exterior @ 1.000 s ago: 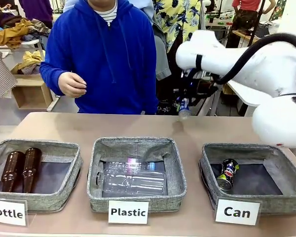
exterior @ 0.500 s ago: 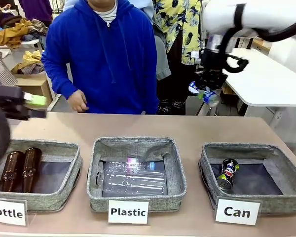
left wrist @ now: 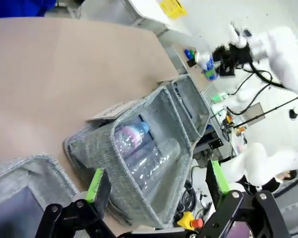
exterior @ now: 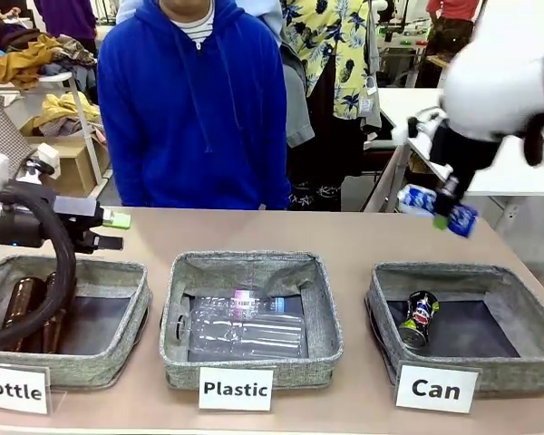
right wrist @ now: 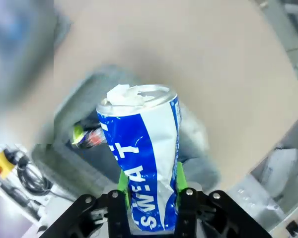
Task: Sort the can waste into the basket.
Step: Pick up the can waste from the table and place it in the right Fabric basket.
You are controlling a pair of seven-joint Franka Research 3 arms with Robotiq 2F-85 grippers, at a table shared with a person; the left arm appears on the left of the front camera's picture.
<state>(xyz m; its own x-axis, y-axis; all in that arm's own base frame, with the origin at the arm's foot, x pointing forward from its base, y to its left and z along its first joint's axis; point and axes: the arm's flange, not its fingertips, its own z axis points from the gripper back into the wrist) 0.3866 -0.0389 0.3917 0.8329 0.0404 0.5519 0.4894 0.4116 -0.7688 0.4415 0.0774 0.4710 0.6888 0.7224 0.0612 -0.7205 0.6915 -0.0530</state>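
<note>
My right gripper (exterior: 447, 216) is shut on a blue can with white print (exterior: 432, 205), holding it tilted in the air just beyond the far rim of the grey basket (exterior: 462, 272) with the "Can" card (exterior: 435, 388). In the right wrist view the blue can (right wrist: 145, 163), its top crumpled, stands between the green pads (right wrist: 179, 174). Below it a dark can with a red-and-blue logo (right wrist: 87, 136) lies in the basket. That dark can (exterior: 419, 319) rests at the basket's left side. My left gripper (exterior: 114, 230) is open with nothing in it, above the "Bottle" bin (exterior: 91, 267).
The middle "Plastic" bin (exterior: 254, 263) holds clear plastic bottles (left wrist: 144, 153). Brown glass bottles (exterior: 23, 313) lie in the left bin. A person in a blue hoodie (exterior: 195, 109) stands at the far side of the table. Bare tabletop (exterior: 254, 231) lies behind the bins.
My right arm has swung from the table's far middle to the right with the blue can, now over the Can basket's far rim. My left arm has come in from the left.
</note>
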